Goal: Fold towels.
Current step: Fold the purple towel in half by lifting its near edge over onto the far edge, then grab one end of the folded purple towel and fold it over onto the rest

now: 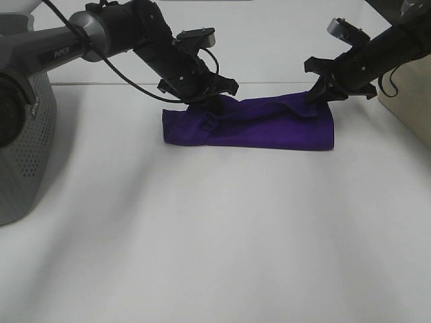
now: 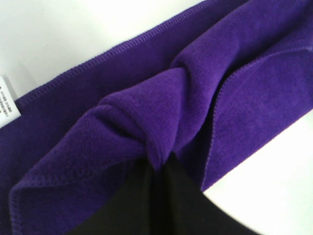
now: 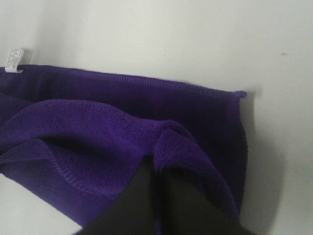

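Note:
A deep purple towel (image 1: 256, 124) lies folded lengthwise on the white table at the back middle. My left gripper (image 1: 210, 102) is shut on a pinch of the towel's far left edge; in the left wrist view the black fingers (image 2: 146, 196) close on a bunched fold of the cloth (image 2: 161, 112). My right gripper (image 1: 316, 94) is shut on the far right edge of the towel; the right wrist view shows its fingers (image 3: 156, 196) pinching a raised fold (image 3: 171, 139). A small white care tag (image 3: 13, 59) sticks out at the towel's far edge, also in the left wrist view (image 2: 6, 100).
A grey perforated basket (image 1: 27, 148) stands at the left edge of the table. A beige box (image 1: 411, 101) sits at the right edge. White table surface (image 1: 222, 229) stretches in front of the towel.

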Tool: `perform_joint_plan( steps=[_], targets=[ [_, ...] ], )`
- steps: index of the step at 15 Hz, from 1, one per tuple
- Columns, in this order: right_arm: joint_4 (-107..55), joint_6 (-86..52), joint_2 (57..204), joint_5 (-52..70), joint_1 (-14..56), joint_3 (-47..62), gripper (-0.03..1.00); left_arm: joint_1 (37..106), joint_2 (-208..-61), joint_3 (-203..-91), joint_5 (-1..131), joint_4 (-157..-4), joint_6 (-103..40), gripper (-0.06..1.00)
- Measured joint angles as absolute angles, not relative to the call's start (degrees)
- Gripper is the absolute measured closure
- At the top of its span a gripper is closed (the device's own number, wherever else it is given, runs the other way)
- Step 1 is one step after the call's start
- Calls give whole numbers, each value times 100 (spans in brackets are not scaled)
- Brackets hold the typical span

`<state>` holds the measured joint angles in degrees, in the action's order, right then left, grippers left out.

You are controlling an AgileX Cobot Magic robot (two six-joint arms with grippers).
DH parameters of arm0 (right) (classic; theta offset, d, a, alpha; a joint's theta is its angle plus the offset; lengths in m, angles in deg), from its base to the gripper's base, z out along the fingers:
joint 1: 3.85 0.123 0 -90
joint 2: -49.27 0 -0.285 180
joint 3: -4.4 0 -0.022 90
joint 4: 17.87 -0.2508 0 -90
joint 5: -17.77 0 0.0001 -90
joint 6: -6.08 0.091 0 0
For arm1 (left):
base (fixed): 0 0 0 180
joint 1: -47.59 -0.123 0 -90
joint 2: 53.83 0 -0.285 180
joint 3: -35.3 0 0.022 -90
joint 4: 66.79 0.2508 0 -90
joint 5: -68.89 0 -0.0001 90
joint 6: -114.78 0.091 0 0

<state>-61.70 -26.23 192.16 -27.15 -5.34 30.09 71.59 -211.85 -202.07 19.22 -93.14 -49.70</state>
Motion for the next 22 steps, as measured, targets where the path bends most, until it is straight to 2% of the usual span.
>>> perform_joint_plan(
  steps=[5, 6, 7, 8, 9, 11, 12, 13, 17, 20, 22],
  targets=[
    [-6119, -2612, 19388, -2497, -534, 3009, 97, 7159, -21351, -20333, 1927, -9016, -5067, 92],
    [-6119, -2612, 19388, -2463, -534, 3009, 97, 7159, -21391, -20333, 1956, -9016, -5067, 90],
    [-6107, -2612, 19388, -2457, -534, 3009, 92, 7159, -21408, -20333, 1990, -9016, -5067, 85],
    [-6090, -2606, 19393, -2440, -534, 3009, 84, 7159, -21408, -20333, 2065, -9016, -5067, 77],
    [-6084, -2606, 19393, -2440, -534, 3009, 72, 7159, -21408, -20350, 2122, -9016, -5067, 63],
    [-6067, -2589, 19393, -2520, -534, 3009, 40, 7159, -21408, -20505, 2008, -8999, -5067, 36],
    [-6044, -2589, 19393, -2669, -534, 3009, 26, 7159, -21408, -20683, 1819, -8925, -5073, 25],
    [-5964, -2589, 19348, -2864, -534, 3009, 19, 7159, -21408, -20895, 1521, -8810, -5130, 20],
    [-5397, -2257, 18391, -3294, -534, 3009, 14, 7062, -21368, -21949, 54, -8254, -5800, 17],
    [-5357, -1924, 17440, -4652, -534, 3038, 14, 6712, -21322, -22052, -38, -8506, -6207, 17],
    [-5357, -1707, 17062, -5059, -534, 3038, 13, 6495, -21397, -22046, -61, -8776, -6259, 17]
  ],
)
